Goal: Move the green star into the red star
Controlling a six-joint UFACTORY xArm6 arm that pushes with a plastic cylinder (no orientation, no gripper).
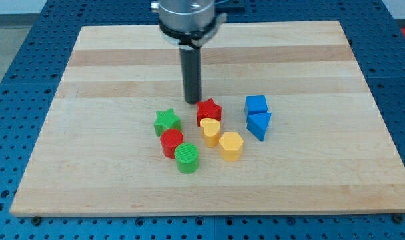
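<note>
The green star [166, 121] lies left of the board's middle. The red star [208, 111] lies to its right, with a gap between them. My tip [192, 101] rests on the board just above and left of the red star, close to it, and up and to the right of the green star. The rod rises straight to the arm's end at the view's top.
A red block [171, 143] and a green cylinder [186, 159] sit below the green star. Two yellow blocks [211, 132] [231, 146] sit below the red star. A blue cube [256, 105] and a blue triangular block [259, 125] lie to the right. The wooden board [89, 80] rests on a blue table.
</note>
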